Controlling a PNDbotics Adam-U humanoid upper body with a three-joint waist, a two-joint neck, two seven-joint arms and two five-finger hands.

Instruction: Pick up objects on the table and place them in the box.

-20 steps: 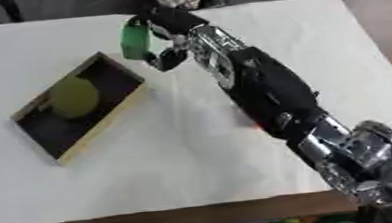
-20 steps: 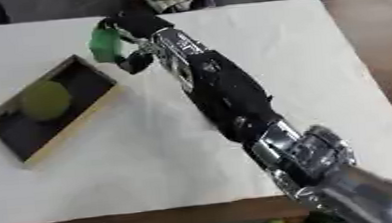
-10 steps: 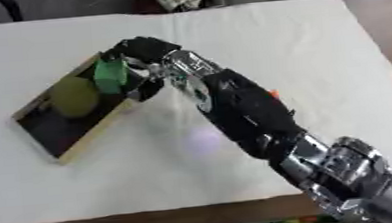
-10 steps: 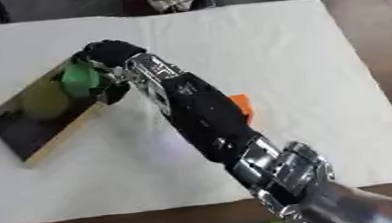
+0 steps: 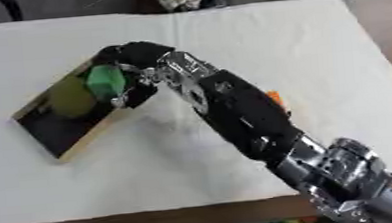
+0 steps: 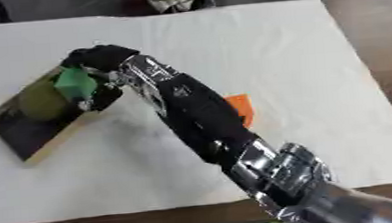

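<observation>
Releasing the green block (image 5: 105, 82) from my right hand (image 5: 136, 68), I have it over the box (image 5: 83, 143) at about ten o'clock, beside the olive ball (image 5: 70, 98). It looks light and rigid, best gripped across flat faces.

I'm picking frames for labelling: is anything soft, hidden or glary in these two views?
Left eye view: the right hand and the green block it is releasing over the box look smeared; the orange object is mostly hidden by the arm. Right eye view: more of that orange object shows, edges soft. Lighting is even on the white cloth, with no glare.
</observation>
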